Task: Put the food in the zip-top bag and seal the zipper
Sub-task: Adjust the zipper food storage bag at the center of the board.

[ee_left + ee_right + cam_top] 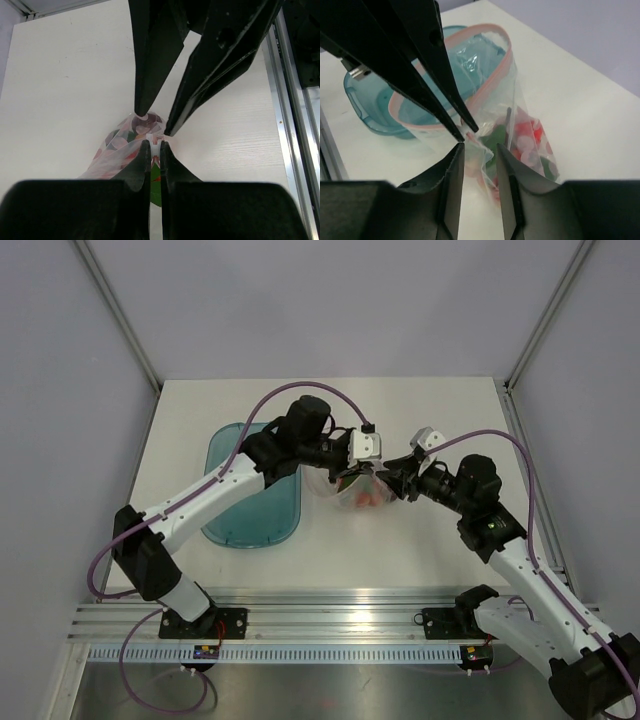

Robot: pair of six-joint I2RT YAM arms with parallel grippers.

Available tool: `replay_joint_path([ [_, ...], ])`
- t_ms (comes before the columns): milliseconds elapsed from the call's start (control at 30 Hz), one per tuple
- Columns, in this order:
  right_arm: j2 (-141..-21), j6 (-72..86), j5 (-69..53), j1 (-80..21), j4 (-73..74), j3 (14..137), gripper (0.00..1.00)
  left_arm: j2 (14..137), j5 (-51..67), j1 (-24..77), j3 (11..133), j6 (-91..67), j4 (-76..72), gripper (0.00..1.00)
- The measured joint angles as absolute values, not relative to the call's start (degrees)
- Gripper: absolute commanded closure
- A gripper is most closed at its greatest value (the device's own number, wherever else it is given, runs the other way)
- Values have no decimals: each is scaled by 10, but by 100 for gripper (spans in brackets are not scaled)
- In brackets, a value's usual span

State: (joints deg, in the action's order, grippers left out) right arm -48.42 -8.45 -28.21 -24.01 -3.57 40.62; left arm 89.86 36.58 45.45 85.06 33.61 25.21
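The left gripper's (155,146) fingers (141,162) are pressed nearly together, with only a sliver between the tips. They are clamped on the edge of the bag (522,102) at its mouth. In the right wrist view these tips meet on the pink zipper (506,67), at the near side of the loop it forms.

The right gripper's (477,150) fingers (452,172) stand apart, with a clear gap between them. Crinkled clear plastic from the bag's near wall lies in that gap, and no pad presses on it. Its tips sit just beside the left tips, almost touching them, and the two grippers come in from opposite sides.

The zipper is unsealed and held in a wide oval, so the mouth gapes. The food (527,135) is inside the bag, bunched at the low end. It is mostly red, with some green, and lies just past the right fingertips. That low end hangs above the white table (585,95).

Behind the open mouth stands a teal tray (362,97). From above, the bag sits just right of the tray, between the two grippers.
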Motion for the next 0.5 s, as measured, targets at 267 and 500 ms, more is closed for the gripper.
replay_joint_path([
  [267, -477, -91, -312, -240, 4, 406, 54, 897, 376, 444, 851, 329, 244, 100],
  [500, -540, -98, -331, -240, 11, 425, 54, 891, 394, 442, 851, 311, 223, 100],
])
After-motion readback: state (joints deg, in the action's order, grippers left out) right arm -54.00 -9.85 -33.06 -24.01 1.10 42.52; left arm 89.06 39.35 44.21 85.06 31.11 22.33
